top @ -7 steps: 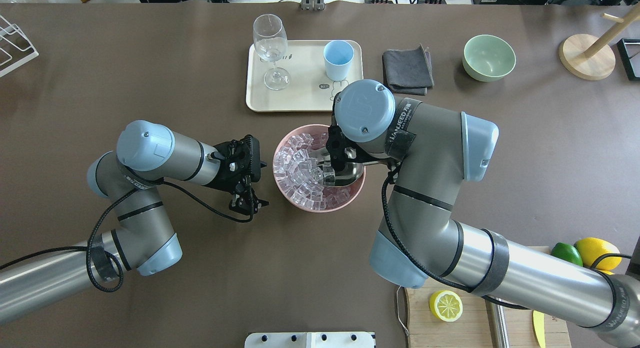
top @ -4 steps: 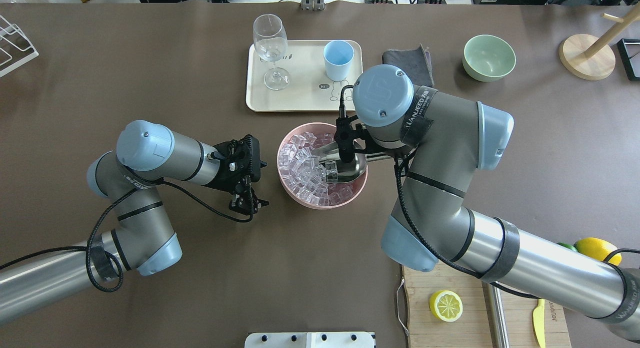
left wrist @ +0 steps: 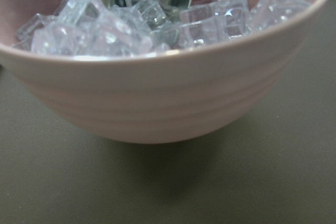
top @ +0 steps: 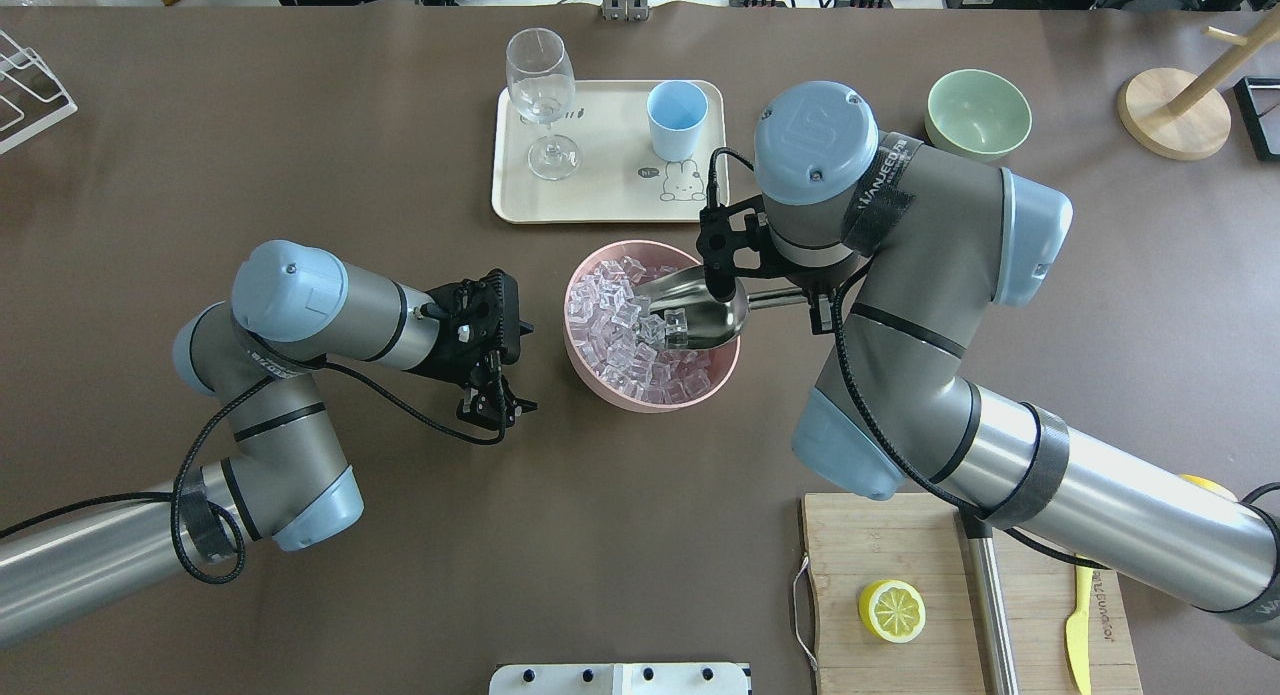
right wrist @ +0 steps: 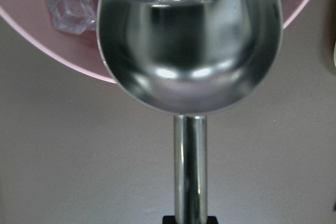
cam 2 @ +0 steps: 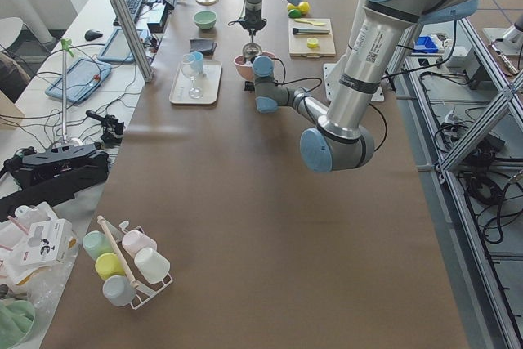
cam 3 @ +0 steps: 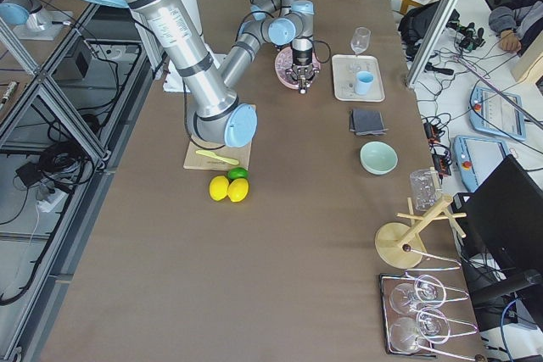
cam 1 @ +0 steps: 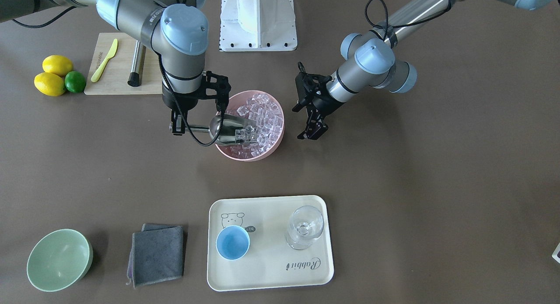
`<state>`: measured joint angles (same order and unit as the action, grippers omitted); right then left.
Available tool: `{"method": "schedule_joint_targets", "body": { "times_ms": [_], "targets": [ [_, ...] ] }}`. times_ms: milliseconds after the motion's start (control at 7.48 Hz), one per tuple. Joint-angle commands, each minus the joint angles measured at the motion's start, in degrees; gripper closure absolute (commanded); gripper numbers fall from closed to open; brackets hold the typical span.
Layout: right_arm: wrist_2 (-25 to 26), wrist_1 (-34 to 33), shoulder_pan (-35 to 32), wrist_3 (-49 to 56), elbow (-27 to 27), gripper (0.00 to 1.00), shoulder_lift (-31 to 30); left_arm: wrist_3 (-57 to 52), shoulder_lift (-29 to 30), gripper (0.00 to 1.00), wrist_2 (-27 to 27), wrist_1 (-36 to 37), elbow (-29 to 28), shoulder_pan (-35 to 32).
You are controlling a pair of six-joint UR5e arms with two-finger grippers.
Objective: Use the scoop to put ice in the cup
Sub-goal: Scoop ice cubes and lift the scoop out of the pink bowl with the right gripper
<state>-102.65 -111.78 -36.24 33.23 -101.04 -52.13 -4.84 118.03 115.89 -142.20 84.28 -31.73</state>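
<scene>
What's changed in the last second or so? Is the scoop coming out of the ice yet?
The right gripper, shut on the scoop handle, pulled the scoop to the robot's right and farther from its base. The scoop now sits over the bowl rim with a little ice at its mouth. The bowl slid slightly the same way. The left gripper, cup and tray stayed put.

Pink bowl (left wrist: 168, 103), clear glassy ice (top: 605, 325), shiny silver scoop (right wrist: 189, 40), light-blue cup (top: 677, 118), cream tray (top: 600, 190) (printed rabbit drawing), brown table (top: 300, 125)
</scene>
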Motion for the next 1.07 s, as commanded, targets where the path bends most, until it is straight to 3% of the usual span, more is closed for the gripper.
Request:
{"method": "schedule_joint_targets", "body": {
  "times_ms": [0, 935],
  "targets": [
    [-2.0, 5.6, -0.2, -1.3, 1.2, 1.00, -2.5, -0.1, -0.1, 0.01, 0.0, 0.0, 0.0, 0.0],
    [-13.8, 6.4, -4.8, 0.2, 0.3, 1.00, -2.7, -0.1, -0.2, 0.01, 0.0, 0.0, 0.0, 0.0]
  ]
}}
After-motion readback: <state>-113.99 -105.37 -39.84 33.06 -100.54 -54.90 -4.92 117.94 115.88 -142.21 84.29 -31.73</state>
